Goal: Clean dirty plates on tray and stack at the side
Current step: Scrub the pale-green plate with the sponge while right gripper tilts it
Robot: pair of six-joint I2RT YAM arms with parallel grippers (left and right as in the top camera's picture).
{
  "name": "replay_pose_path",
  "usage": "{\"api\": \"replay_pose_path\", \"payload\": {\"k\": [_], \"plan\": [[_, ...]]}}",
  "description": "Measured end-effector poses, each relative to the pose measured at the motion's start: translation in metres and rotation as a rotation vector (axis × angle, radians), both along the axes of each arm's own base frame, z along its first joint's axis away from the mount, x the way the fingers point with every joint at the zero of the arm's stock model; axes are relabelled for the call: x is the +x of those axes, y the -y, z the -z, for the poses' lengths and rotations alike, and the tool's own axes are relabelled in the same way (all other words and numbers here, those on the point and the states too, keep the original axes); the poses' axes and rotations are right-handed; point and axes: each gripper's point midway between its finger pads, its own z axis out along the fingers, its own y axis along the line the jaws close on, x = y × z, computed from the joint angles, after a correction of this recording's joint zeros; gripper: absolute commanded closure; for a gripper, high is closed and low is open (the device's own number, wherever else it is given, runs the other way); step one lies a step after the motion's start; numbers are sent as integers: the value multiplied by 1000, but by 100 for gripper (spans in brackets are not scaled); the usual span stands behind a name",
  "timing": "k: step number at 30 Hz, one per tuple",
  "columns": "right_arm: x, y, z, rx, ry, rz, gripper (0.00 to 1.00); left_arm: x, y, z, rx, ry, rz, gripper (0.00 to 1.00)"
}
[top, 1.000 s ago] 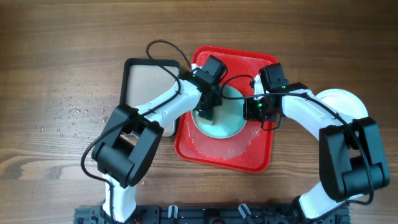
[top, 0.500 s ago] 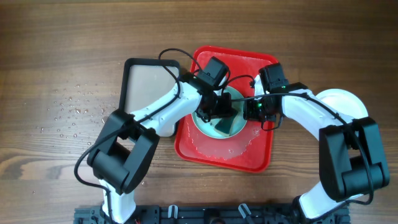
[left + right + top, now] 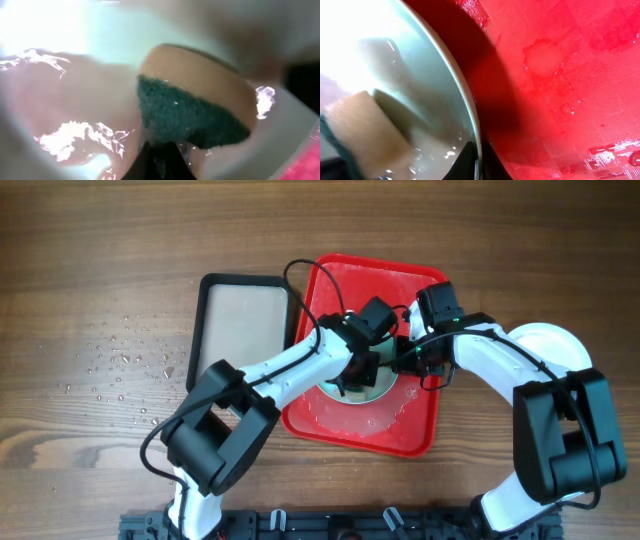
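Now the left gripper (image 3: 358,372) has slid to the right, and it sits over the middle of the blue plate (image 3: 383,383). Half a second ago it was nearer the plate's left side. The plate, the tray and the right arm have not moved.

The blue plate lies in the middle of the red tray (image 3: 345,425). It looks wet and shiny. The left gripper's fingers pinch a sponge (image 3: 192,107) and press it on the plate. The sponge is tan on one side and dark green and rough on the other.

The right gripper (image 3: 408,358) is at the plate's right edge. Its fingers are closed on the rim. From the right wrist camera there is a dark shadow under that rim, and little puddles shine on the red tray floor.

A white plate (image 3: 548,340) lies on the table (image 3: 100,240), off to the right of the red tray, partly under the right arm. A small tray (image 3: 245,320) with a black rim and a beige inside lies just left of the red tray. Water drops (image 3: 120,355) dot the table farther left.
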Motion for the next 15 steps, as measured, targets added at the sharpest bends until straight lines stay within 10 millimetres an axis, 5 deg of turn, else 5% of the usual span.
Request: {"api": "replay_pose_path", "payload": {"k": [5, 7, 11, 15], "plan": [[-1, 0, 0, 3, -3, 0, 94, 30, -53, 1, 41, -32, -233, 96], [-1, 0, 0, 3, -3, 0, 94, 33, -56, 1, 0, -67, -269, 96], [-1, 0, 0, 4, -11, 17, 94, 26, -39, 0, -83, -118, -254, 96], [-1, 1, 0, 2, -14, 25, 94, 11, 11, -2, -191, -114, -152, 96]]}}
